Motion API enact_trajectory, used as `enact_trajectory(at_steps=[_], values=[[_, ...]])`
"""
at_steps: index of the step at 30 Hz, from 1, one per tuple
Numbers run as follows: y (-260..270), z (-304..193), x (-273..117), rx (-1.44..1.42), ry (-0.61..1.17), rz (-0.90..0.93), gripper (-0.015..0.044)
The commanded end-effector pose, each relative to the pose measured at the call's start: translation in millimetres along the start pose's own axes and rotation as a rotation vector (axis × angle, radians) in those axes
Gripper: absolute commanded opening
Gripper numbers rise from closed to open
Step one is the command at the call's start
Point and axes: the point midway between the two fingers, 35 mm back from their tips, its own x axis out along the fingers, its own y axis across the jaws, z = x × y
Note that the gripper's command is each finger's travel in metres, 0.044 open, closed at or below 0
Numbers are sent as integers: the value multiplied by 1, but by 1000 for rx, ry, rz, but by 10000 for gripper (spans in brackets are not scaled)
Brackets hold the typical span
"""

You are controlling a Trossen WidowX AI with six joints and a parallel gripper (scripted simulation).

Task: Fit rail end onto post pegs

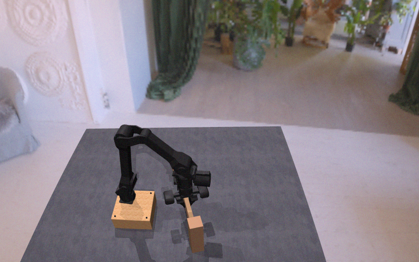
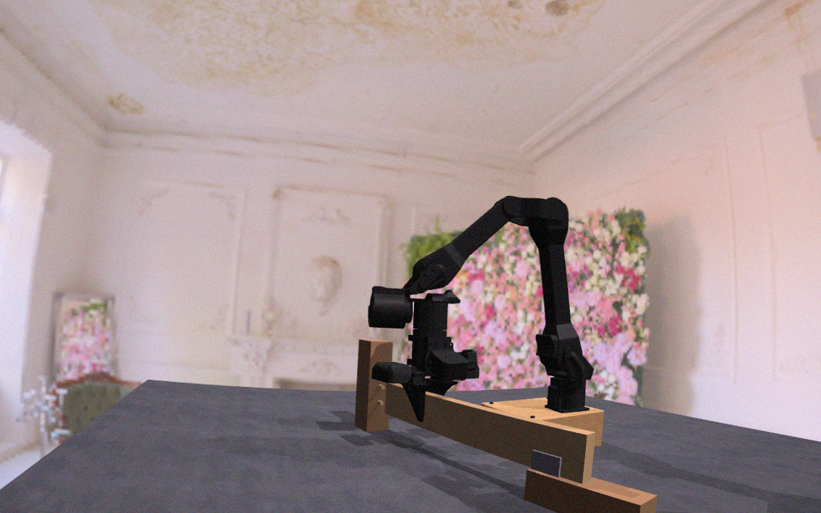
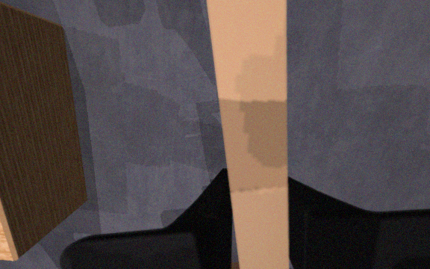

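The long wooden rail [image 1: 188, 209] [image 2: 483, 428] [image 3: 252, 56] is clear of the table at its near end and looks about level. My gripper [image 1: 187, 202] [image 2: 431, 402] [image 3: 243, 172] is shut on it near that end, one finger on each side. The post [image 1: 196, 237] [image 2: 368, 382] stands upright just beyond the near end. Two pegs, upper [image 2: 380, 387] and lower [image 2: 380, 402], still show between post and rail in the exterior view, so the end is not flush. Whether their tips are in the holes is hidden. The far end sits at the bracket [image 2: 545, 463] on the footboard block [image 2: 592, 493].
The arm's wooden base box [image 1: 134, 208] [image 2: 586, 424] [image 3: 32, 131] stands beside the rail, on the left in the top view. The wrist camera housing [image 1: 202, 178] [image 2: 390, 306] sticks out above the footboard side of the gripper. The dark table [image 1: 253, 182] [image 2: 209, 446] lies under everything.
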Motion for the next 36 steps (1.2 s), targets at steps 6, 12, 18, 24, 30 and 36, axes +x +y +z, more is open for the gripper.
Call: enact_trajectory(at_steps=[6, 12, 18, 24, 30, 36], values=[[-2, -4, -2, -3, 3, -6, 0], [-2, -6, -2, -3, 4, -6, 0], [-2, -8, -2, -3, 4, -6, 0], [-2, -10, -2, -3, 4, -6, 0], [-2, -12, -2, -3, 4, -6, 0], [-2, -14, -2, -3, 4, -6, 0]])
